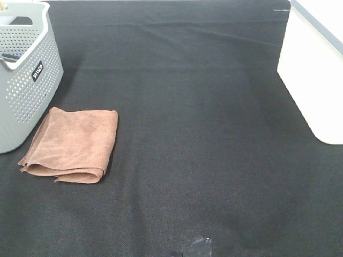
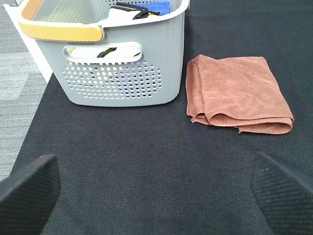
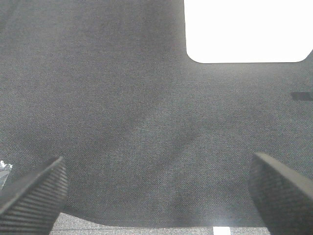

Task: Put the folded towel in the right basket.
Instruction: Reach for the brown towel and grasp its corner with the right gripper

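Towel, brown and folded into a rough square, lies flat on the black mat at the left of the high view, its doubled fold facing the near edge. It sits just beside the gray basket; the left wrist view shows the towel apart from that basket's perforated wall by a thin strip of mat. The gray basket stands upright, with a small dark label on its side, an orange handle across its rim, and a blue thing with some dark items inside that are too cut off to name. The white basket stands at the far right of the mat, well apart from the towel, and shows as a bright, washed-out shape in the right wrist view. The left gripper hangs above bare mat with its fingers spread wide, holding nothing, facing the towel and gray basket. The right gripper is likewise spread wide and empty over bare mat, facing the white basket. Neither gripper touches anything.
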